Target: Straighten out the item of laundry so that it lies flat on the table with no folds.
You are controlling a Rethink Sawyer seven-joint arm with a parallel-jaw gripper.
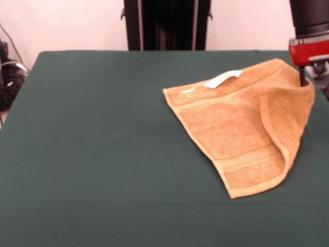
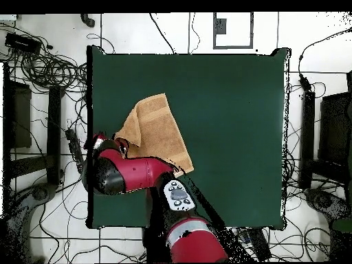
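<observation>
The tan-orange towel point(image 1: 231, 128) lies right of the table's middle in the front view, with its white tag point(image 1: 223, 78) at the far edge. Its right corner is lifted and curls over the rest. My gripper point(image 1: 303, 80) comes down at the top right and is shut on that raised corner; only one dark finger shows. In the overhead view the towel point(image 2: 155, 127) lies at the left of the dark green table point(image 2: 234, 124), with the gripper point(image 2: 121, 146) at its lower left corner.
The robot's pedestal point(image 1: 167, 24) stands behind the table's far edge. The red arm point(image 2: 137, 173) reaches over the table's lower left part in the overhead view. Cables point(image 2: 41, 69) lie on the floor round the table.
</observation>
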